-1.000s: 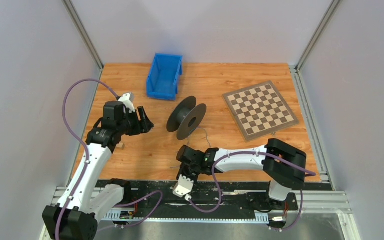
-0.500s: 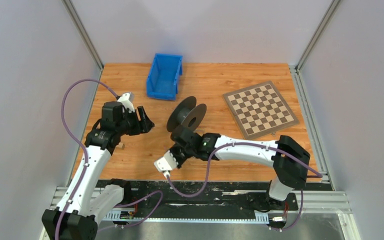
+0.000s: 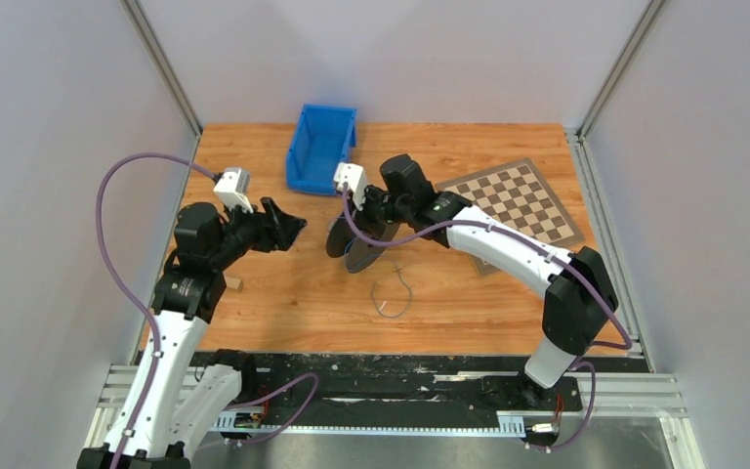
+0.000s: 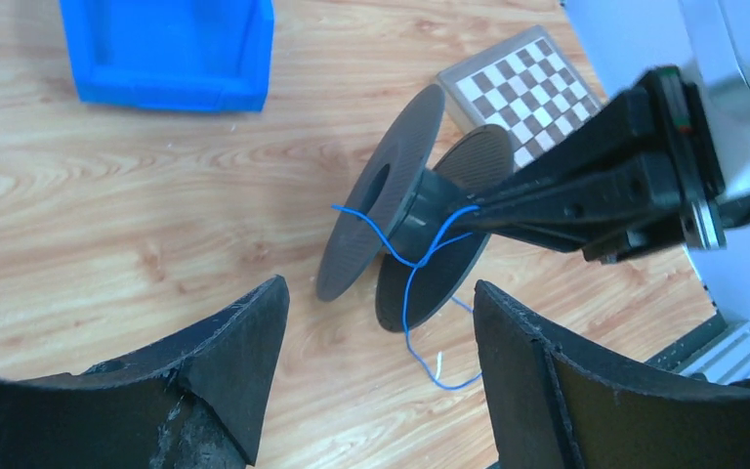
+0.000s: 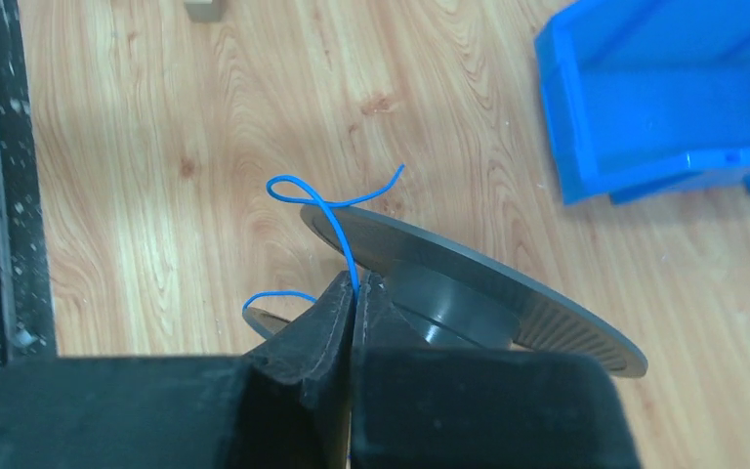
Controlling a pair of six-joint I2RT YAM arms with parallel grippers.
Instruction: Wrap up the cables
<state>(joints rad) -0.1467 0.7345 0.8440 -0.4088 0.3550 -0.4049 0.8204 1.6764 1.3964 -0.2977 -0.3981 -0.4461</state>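
Observation:
The cable [image 3: 409,289] is a thin blue wire. In the left wrist view it [image 4: 406,308] crosses over the hub of the black spool [image 4: 391,205] and trails in a loop on the wooden table. My right gripper [image 3: 366,227] reaches down at the spool [image 3: 361,234]. In the right wrist view it [image 5: 354,285] is shut on the cable [image 5: 327,210] right beside the spool's flange [image 5: 508,293]. My left gripper [image 3: 288,227] hangs open and empty to the left of the spool, its fingers [image 4: 244,342] wide apart.
A blue bin [image 3: 320,147] stands at the back, just behind the spool. A checkerboard [image 3: 522,210] lies to the right. A small wooden block [image 3: 237,285] lies near the left arm. Purple hoses run along both arms.
My right arm swung from the near table edge up and over to the spool's far side, carrying the cable. My left gripper rose a little and turned toward the spool.

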